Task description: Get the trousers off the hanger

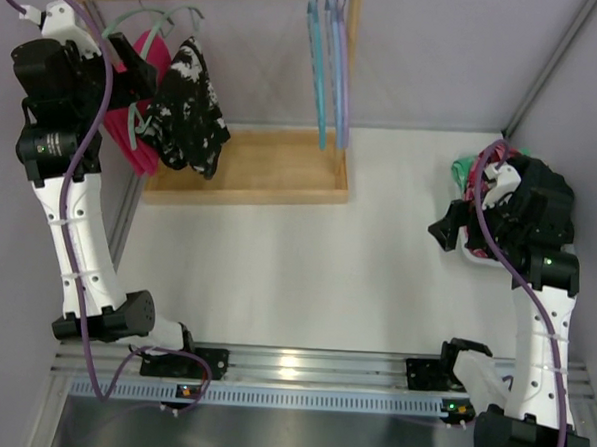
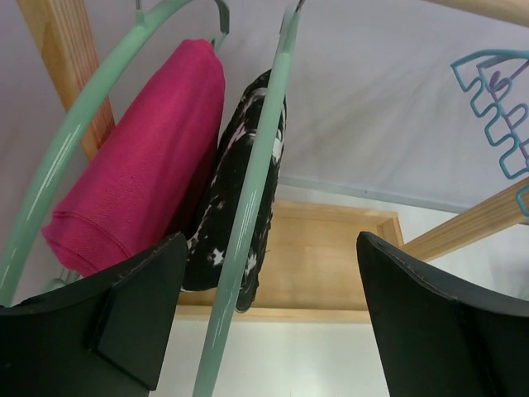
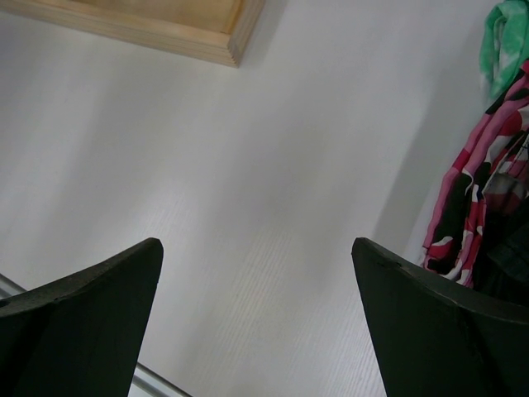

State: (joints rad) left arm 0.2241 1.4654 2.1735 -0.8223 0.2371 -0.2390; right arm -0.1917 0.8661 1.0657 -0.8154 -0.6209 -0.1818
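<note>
The trousers (image 1: 186, 108), black with white splotches, hang folded over a mint-green hanger (image 1: 169, 21) on the wooden rail at the top left. In the left wrist view the trousers (image 2: 240, 182) hang behind the hanger's arm (image 2: 248, 215), which passes between my open fingers. My left gripper (image 1: 136, 80) is open, raised beside the garments; in its own view it (image 2: 273, 265) holds nothing. My right gripper (image 1: 448, 231) is open and empty above the table at the right, as its own view (image 3: 256, 256) shows.
A magenta-pink garment (image 1: 136, 85) hangs on another mint-green hanger (image 2: 58, 165) left of the trousers. Blue and lilac hangers (image 1: 327, 65) hang at the rail's right end. A wooden tray base (image 1: 271, 167) lies below. A pile of clothes (image 3: 488, 190) lies at the right edge.
</note>
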